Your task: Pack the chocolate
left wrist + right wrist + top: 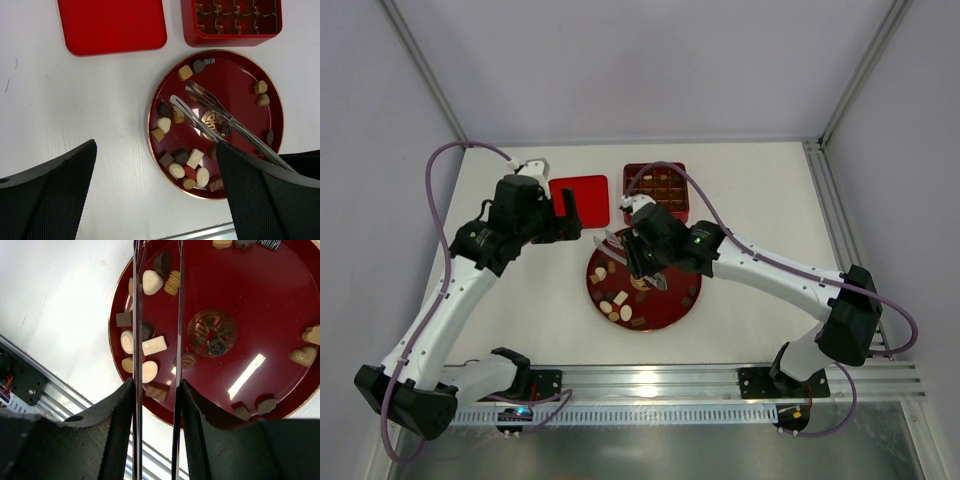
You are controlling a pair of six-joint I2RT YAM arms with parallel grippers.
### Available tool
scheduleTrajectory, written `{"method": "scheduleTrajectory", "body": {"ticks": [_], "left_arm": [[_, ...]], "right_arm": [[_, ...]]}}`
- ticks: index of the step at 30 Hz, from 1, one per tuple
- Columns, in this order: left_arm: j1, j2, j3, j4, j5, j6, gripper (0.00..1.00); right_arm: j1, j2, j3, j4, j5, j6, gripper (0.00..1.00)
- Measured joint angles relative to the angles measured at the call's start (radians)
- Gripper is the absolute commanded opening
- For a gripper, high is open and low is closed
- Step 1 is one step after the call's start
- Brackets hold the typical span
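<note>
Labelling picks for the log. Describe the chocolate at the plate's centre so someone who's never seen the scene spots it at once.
Find the round red plate beside the red compartment box. At its middle is a gold emblem, and the chocolate sits on it. It is small, dark and round, the only piece on the gold; all others lie on plain red.

Lab: white-walled enclosure [620, 60], aluminium rails [670, 378]

Jaws pinch tongs [179, 315] reaching over red plate [240, 300] strewn with chocolate [151, 281].
</note>
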Motion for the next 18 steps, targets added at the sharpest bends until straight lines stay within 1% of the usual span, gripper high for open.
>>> {"method": "scheduleTrajectory", "body": {"ticks": [18], "left_arm": [[0.000,-0.005,0.000,-0.003,0.000,0.000,1.00]], "right_arm": [[0.019,0.127,-0.003,0.023,-0.011,0.007,0.41]]}}
